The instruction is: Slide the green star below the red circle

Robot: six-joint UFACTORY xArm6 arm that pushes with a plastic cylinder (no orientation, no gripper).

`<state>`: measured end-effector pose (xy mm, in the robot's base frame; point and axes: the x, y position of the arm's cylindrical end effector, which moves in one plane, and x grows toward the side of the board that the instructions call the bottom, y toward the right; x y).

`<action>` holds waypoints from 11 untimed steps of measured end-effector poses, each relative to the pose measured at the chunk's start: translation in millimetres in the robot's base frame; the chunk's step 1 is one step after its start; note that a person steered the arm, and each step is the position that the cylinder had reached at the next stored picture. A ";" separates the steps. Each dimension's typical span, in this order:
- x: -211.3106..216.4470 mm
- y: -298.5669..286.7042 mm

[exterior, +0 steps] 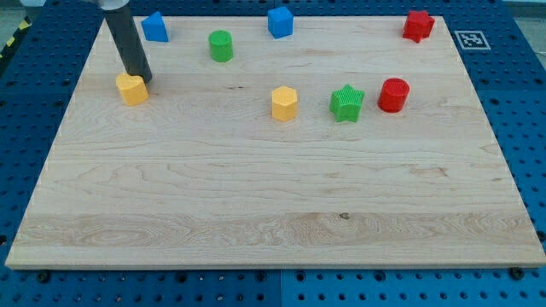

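Camera view, green star (346, 103) mid-board, just left of the red circle (393, 95), yellow block (284, 103) near its left, rod's tip (142, 79) far left, touching another yellow block (131, 89), well apart from the star, rod a bare tool, nothing to spread or pinch.

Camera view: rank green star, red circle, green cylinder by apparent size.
1. green star
2. red circle, close to the star, so that order is unsure
3. green cylinder, which sits nearer the view's top, so may only look smaller
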<state>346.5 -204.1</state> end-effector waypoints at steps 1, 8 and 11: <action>9.3 -3.2; -14.9 126.0; -14.9 129.1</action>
<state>331.6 -75.0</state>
